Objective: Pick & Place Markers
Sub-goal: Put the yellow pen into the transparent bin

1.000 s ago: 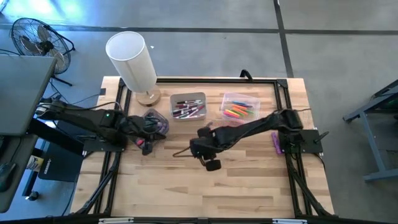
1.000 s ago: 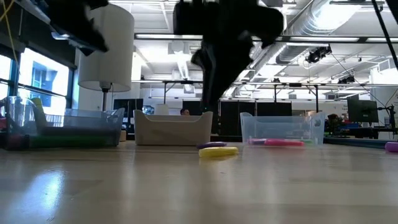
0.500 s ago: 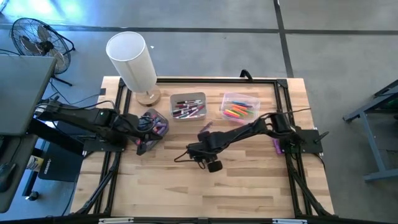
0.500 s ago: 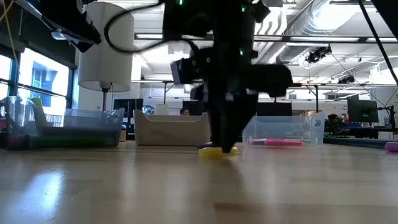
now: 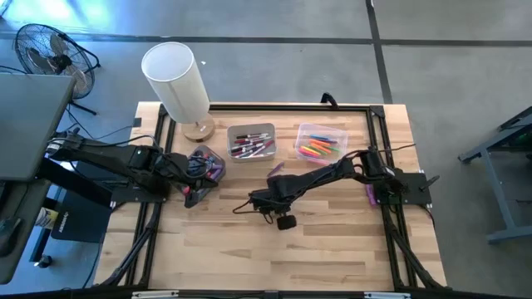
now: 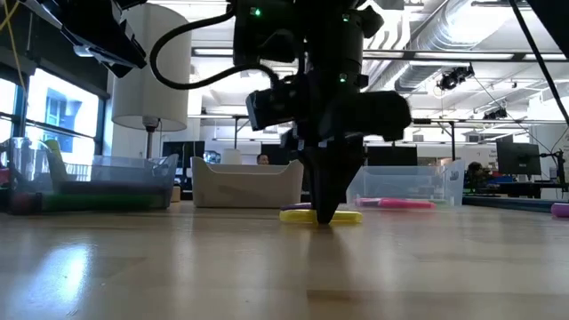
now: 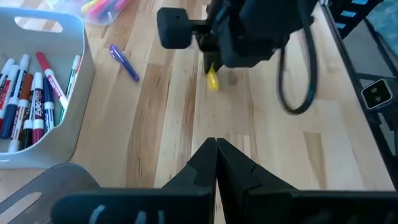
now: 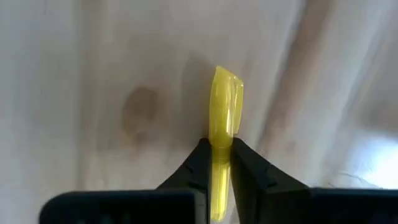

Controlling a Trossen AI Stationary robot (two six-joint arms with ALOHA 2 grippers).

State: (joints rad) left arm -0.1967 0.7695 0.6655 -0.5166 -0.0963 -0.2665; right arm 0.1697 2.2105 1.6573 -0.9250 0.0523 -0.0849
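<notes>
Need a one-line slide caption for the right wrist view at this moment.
Right gripper closed on a yellow highlighter lying on the wooden table, seen past its two dark fingers.

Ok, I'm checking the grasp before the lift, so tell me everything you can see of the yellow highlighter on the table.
The yellow highlighter is a short, glossy, translucent yellow plastic pen lying flat on the pale wooden table, near its middle. The right gripper has its dark fingers shut on its barrel, one on each side, with one rounded end sticking out beyond them. In the low view it still rests on the tabletop.
</notes>
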